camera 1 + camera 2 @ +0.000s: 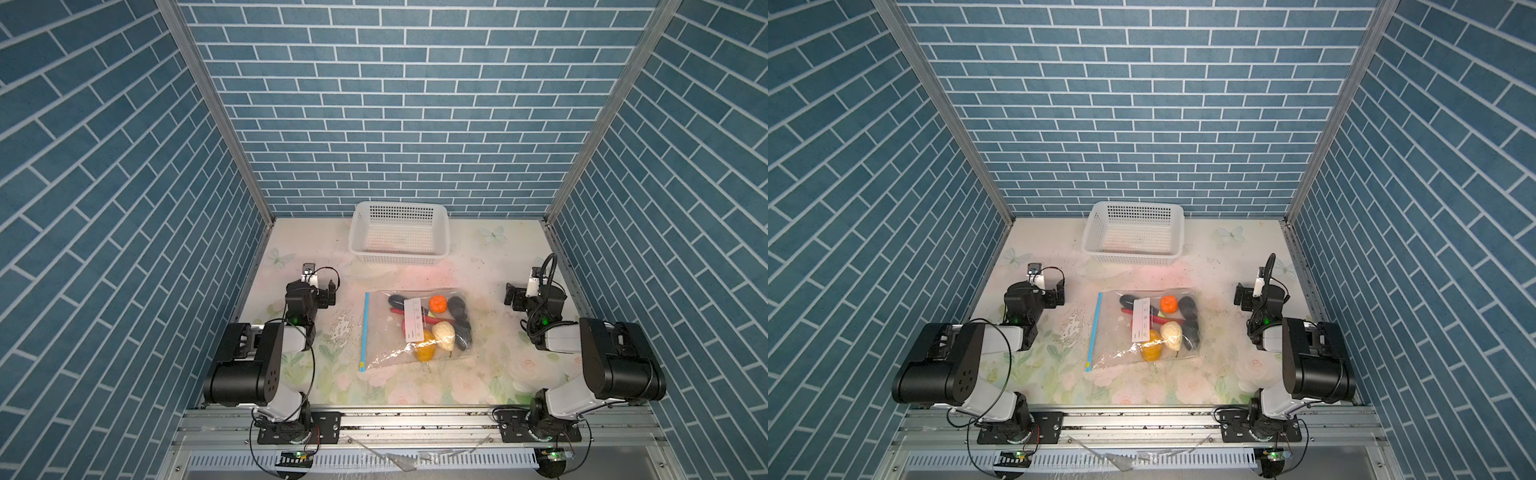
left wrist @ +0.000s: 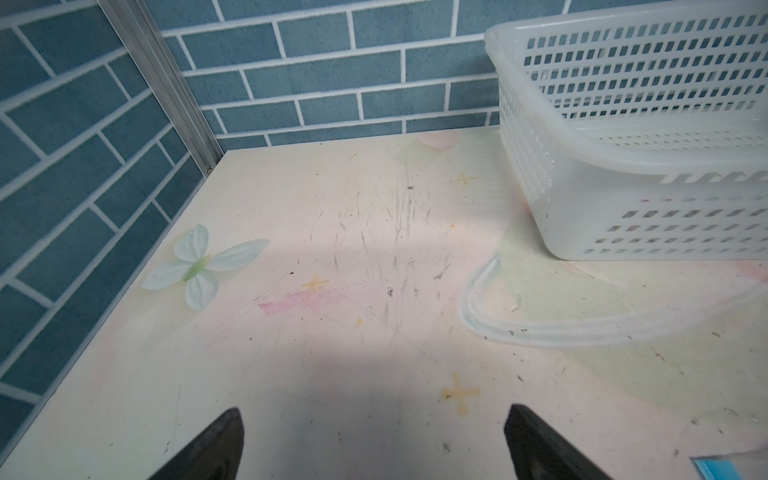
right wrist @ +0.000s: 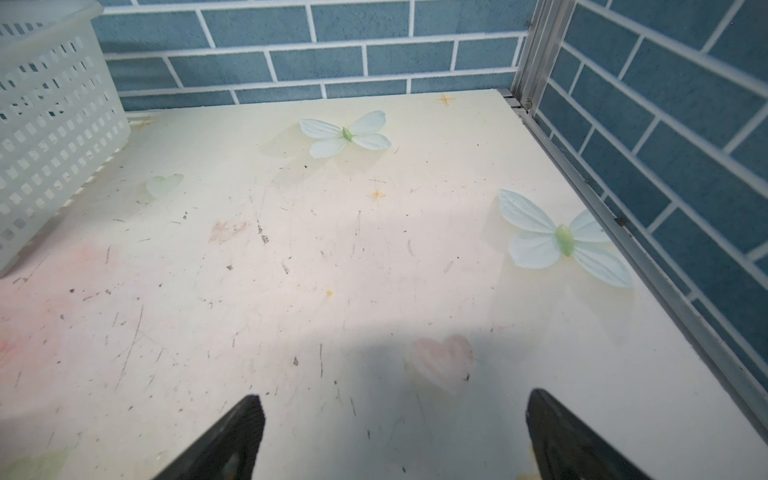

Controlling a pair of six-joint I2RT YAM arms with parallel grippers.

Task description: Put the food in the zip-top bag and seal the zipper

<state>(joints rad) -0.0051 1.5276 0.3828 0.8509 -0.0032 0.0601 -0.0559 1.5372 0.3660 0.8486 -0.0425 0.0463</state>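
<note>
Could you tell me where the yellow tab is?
In both top views, the yellow tab caps the zipper's near end, along the zip-top bag's left edge.

Robot lab booth: brick-print walls point(image 1: 395, 104), aluminium frame point(image 1: 215, 112)

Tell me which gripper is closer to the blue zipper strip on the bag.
Left. The left gripper stands open near the far end of the zipper, not touching; the right gripper stands open beyond the opposite edge of the zip-top bag.
</note>
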